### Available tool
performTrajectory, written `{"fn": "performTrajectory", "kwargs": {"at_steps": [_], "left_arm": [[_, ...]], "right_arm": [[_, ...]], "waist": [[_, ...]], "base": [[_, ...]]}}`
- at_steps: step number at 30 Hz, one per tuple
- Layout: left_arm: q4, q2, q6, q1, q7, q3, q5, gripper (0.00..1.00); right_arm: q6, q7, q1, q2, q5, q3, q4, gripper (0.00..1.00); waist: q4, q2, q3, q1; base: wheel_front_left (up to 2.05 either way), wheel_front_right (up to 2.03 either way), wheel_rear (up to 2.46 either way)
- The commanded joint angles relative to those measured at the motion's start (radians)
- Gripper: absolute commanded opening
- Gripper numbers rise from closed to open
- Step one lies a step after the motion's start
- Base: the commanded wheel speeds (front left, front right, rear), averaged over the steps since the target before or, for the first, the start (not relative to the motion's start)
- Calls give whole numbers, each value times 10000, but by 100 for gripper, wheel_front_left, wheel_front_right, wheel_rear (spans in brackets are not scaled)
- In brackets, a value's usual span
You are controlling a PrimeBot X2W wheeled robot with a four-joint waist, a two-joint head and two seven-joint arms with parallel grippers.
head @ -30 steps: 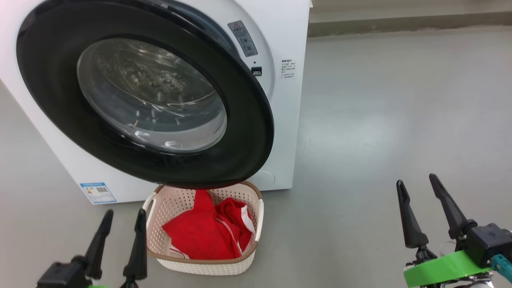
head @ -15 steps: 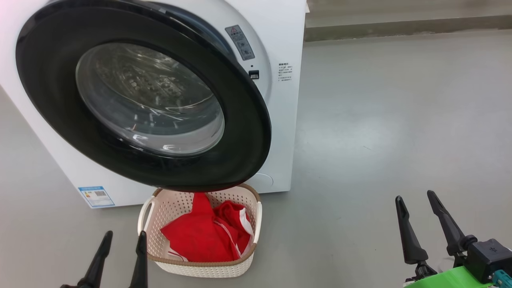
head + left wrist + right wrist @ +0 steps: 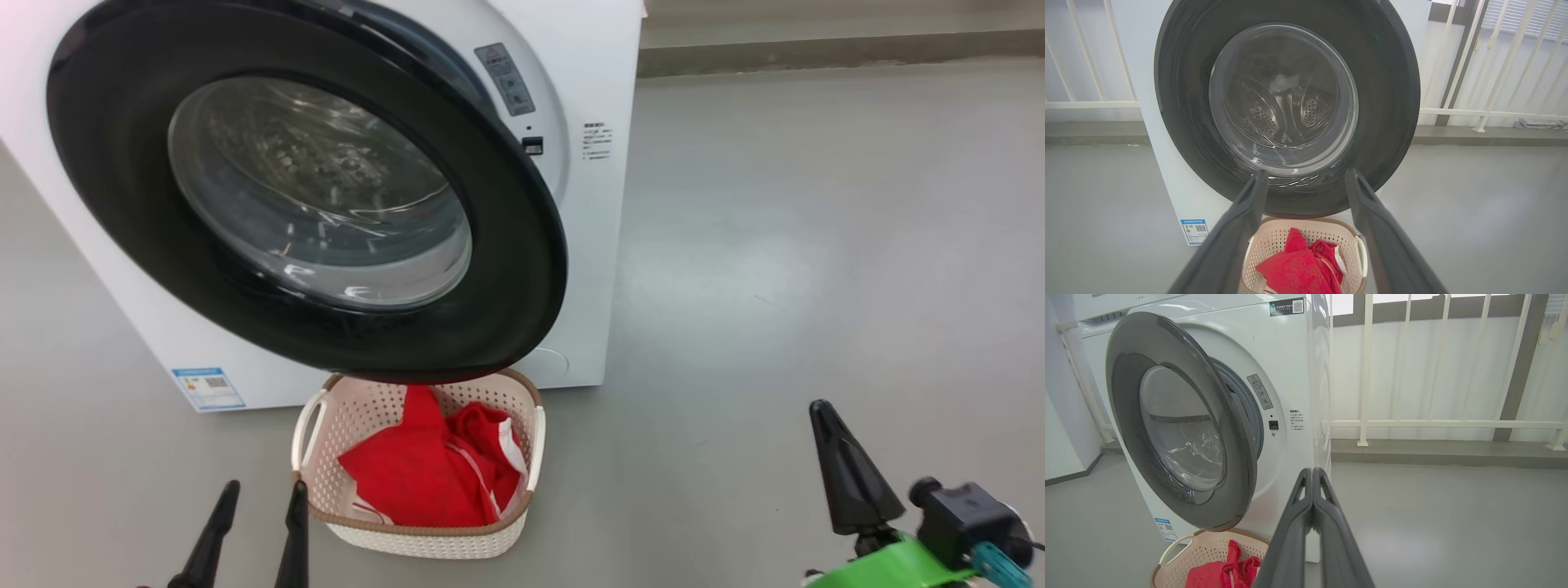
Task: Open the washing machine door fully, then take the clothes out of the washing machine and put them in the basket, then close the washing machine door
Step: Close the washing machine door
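The washing machine door (image 3: 522, 269) hangs partly open in front of the white washing machine (image 3: 600, 245), its black rim over the back of the basket (image 3: 535, 441). The red clothes (image 3: 433, 478) lie in the basket on the floor. My left gripper (image 3: 265, 490) is open and empty, low, just left of the basket. In its wrist view the left gripper (image 3: 1306, 173) points at the door (image 3: 1392, 102), above the basket (image 3: 1274, 223) and clothes (image 3: 1298, 269). My right gripper (image 3: 820, 407) is shut on nothing, far to the right. The right gripper (image 3: 1312, 470) looks past the door's edge (image 3: 1237, 457).
Bare grey floor (image 3: 816, 245) spreads to the right of the machine. A low ledge (image 3: 1433, 451) with a white railing (image 3: 1365, 375) runs behind it. A small blue label (image 3: 208, 388) sits at the machine's lower left corner.
My right gripper has shut, its two fingers now pressed together. Both grippers sit lower in the head view, and the picture has shifted a little. The door, basket and clothes stay put.
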Motion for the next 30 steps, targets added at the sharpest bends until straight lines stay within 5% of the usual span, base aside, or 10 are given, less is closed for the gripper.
{"fn": "performTrajectory", "kwargs": {"at_steps": [1, 20, 30], "left_arm": [[-200, 50, -89, -384, -122, 381, 82, 100], [127, -287, -553, -825, -122, 112, -30, 100], [42, -373, -352, -1588, -122, -176, 276, 100]], "right_arm": [[35, -63, -633, -134, 73, 350, -66, 0], [35, -63, -5265, -133, 807, 3501, 4727, 0], [35, -63, -7923, -241, 1199, 4286, 6480, 0]], "waist": [[114, 0, 28, 0], [1543, 0, 475, 0], [2107, 0, 1584, 0]], "base": [[0, 0, 0], [0, 0, 0], [0, 0, 0]]}}
